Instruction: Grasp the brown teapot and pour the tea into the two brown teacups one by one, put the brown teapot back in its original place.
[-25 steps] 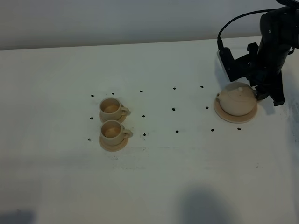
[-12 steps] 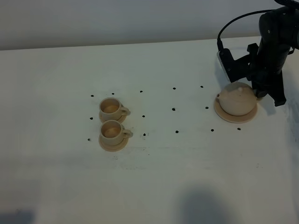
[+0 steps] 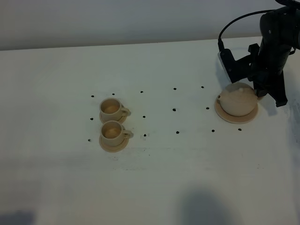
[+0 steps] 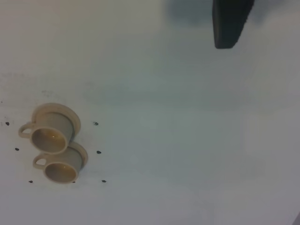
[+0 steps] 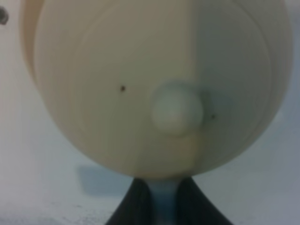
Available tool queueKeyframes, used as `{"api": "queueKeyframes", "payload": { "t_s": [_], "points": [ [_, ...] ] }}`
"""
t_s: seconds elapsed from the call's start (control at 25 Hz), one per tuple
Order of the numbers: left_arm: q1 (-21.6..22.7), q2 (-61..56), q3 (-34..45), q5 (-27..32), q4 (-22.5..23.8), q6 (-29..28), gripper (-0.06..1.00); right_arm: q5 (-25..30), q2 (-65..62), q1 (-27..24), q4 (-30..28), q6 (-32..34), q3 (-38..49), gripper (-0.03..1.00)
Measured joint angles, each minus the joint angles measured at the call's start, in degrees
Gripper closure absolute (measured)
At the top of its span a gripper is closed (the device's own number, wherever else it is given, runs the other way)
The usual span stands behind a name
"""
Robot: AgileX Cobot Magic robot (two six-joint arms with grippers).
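Right wrist view showed the right end effector (image 5: pixel 165 199) pinching the thin loop handle of the brown teapot (image 5: pixel 140 84). The pot was at its original place (image 3: pixel 236 117), well apart from the two brown teacups (image 3: pixel 111 108). With so small a hold, the pot could swing, slip and spill. The white bench (image 3: pixel 187 178) was smooth, with little black dots (image 3: pixel 174 109). A pale wall (image 3: pixel 140 18) stood behind.

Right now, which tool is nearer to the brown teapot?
Right. The right tool grips the brown teapot at its handle; the left tool is far off: its wrist view shows only the two teacups.
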Motion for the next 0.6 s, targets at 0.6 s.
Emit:
{"api": "queueKeyframes", "payload": {
  "t_s": [0.6],
  "points": [
    [0.0,0.0,0.0,0.0,0.0,0.0,0.33,6.34,0.0,0.0,0.95,1.49,-3.17,0.84]
  ]
}}
